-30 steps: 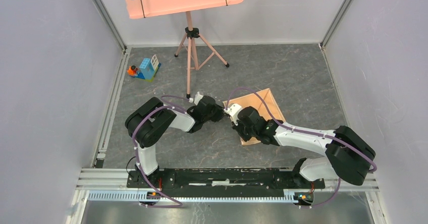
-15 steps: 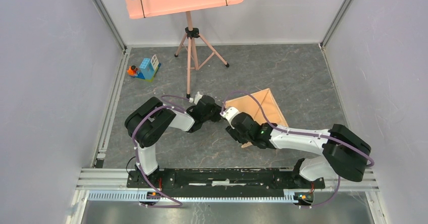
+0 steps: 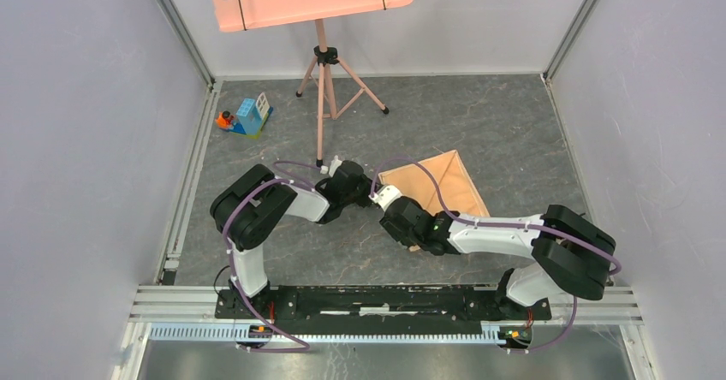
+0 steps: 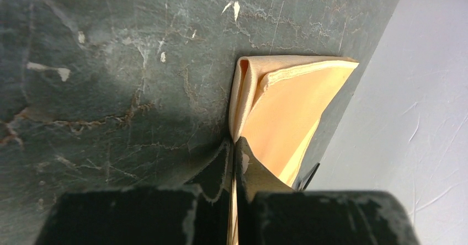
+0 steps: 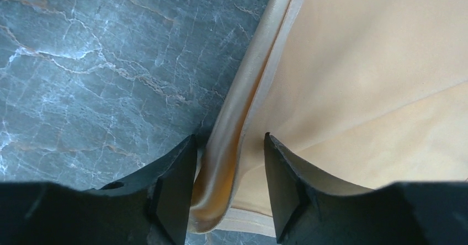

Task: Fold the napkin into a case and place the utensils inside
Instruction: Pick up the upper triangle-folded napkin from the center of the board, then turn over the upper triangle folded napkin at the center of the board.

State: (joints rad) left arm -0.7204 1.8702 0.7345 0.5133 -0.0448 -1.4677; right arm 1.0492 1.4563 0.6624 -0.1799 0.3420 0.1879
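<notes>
The napkin (image 3: 432, 190) lies on the grey counter (image 3: 514, 132) right of centre in the overhead view, folded into a flat 4-sided shape. One corner points to the upper left, where the left tool is. No pocket shape shows yet, and the utensils are not in any view.

The left tool (image 4: 234, 145) is closed on that corner. In its wrist view the 2 fingers pinch a thin edge of cloth at lower centre, and the napkin fans away from them toward the upper right of the frame.

The right tool (image 5: 229, 140) is open. Its 2 fingers stand either side of the napkin's rounded folded edge, which rises from bottom centre to the upper right of its wrist view. Bare counter lies to the left and the flat cloth to the right. I cannot tell whether the fingers touch the fold.

What matters for the next move is that this folded edge is the long axis, and it runs straight out from between the open fingers. The right tool is already lined up along it and only has to close. The left tool holds the far end of the same edge. Overhead, the tools are near opposite ends of that edge, so the rest of the napkin lies free toward the right of the frame. A pull could drag it rather than crease it.
</notes>
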